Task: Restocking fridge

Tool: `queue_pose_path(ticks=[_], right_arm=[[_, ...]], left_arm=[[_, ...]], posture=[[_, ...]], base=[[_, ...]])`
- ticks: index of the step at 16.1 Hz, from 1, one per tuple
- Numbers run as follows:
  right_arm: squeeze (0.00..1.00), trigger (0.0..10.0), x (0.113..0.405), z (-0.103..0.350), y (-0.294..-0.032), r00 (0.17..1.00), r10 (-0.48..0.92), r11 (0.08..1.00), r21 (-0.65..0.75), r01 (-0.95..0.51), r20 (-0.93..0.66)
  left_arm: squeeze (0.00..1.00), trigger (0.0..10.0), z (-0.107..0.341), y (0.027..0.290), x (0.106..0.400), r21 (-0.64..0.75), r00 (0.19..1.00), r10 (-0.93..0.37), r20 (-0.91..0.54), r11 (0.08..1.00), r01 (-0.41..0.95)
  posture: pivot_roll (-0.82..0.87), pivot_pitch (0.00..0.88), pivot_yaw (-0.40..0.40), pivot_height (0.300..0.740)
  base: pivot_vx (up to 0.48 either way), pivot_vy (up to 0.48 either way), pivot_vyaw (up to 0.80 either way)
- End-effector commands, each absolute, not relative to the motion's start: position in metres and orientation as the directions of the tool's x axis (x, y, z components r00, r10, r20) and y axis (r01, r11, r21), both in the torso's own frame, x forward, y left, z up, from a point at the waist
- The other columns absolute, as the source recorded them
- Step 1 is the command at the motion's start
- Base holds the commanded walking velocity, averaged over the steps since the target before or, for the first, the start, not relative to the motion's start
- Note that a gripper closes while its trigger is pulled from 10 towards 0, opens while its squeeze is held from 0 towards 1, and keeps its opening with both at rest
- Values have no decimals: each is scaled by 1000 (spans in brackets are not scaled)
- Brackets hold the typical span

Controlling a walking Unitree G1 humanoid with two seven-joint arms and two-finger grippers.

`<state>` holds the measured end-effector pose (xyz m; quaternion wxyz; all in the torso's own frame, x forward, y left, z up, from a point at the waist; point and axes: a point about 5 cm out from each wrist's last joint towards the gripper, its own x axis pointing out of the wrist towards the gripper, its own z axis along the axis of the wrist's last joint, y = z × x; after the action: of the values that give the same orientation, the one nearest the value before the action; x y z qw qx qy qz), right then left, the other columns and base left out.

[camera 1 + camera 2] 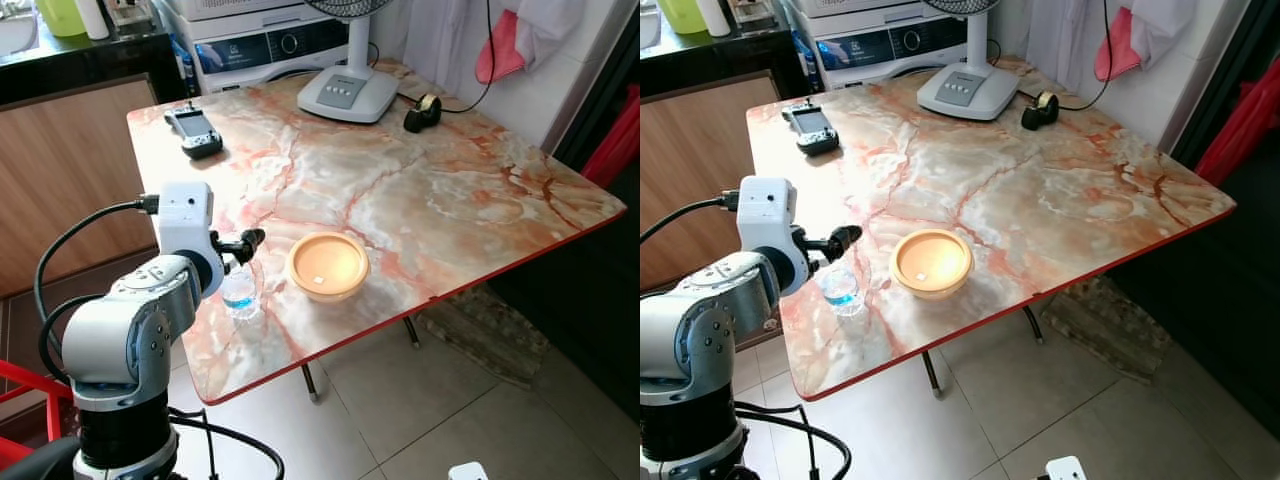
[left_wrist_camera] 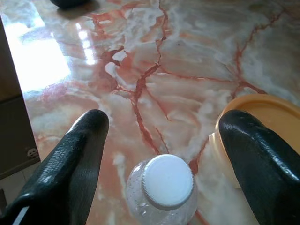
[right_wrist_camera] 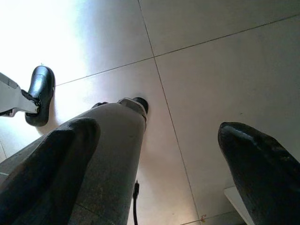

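A small clear water bottle with a white cap stands upright near the front left of the marble-patterned table. My left gripper hovers just above it, open, its two black fingers spread to either side of the cap without touching it. An orange bowl sits on the table just right of the bottle. My right gripper hangs open over the tiled floor, nothing between its fingers.
A black handheld device lies at the table's far left. A white fan base and a tape dispenser stand at the far side. A wooden cabinet is left of the table. A robot leg stands on the floor.
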<state>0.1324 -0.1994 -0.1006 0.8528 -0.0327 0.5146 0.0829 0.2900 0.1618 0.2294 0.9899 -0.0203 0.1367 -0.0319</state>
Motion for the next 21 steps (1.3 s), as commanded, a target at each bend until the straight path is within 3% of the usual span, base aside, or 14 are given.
queue_pose_path(ticks=[1, 9, 10, 11, 21], right_arm=[[0, 10000, 131, -101, -201, 451, 106, 982, 22, -186, -886], [0, 10000, 132, -101, -201, 450, 111, 980, 24, -196, -886], [0, 10000, 132, -101, -201, 450, 112, 980, 24, -197, -886], [0, 10000, 132, -101, -200, 449, 113, 980, 25, -198, -886], [0, 10000, 131, -101, -199, 440, 122, 978, 32, -205, -890]], left_arm=[[0, 10000, 227, 164, 290, -50, 953, -44, -299, 998, 31], [0, 10000, 214, 163, 291, -51, 938, -40, -344, 998, 24], [0, 9137, 214, 163, 291, -51, 938, -40, -345, 998, 23], [0, 0, 214, 163, 290, -49, 937, -40, -346, 999, 24], [0, 0, 210, 161, 288, -34, 930, -52, -364, 999, 42]], posture=[[138, 86, -14, 740], [129, 91, -16, 740], [128, 93, -15, 740], [131, 94, -16, 740], [132, 96, -15, 740]], base=[[0, 0, 0], [0, 0, 0], [0, 0, 0], [0, 0, 0], [0, 0, 0]])
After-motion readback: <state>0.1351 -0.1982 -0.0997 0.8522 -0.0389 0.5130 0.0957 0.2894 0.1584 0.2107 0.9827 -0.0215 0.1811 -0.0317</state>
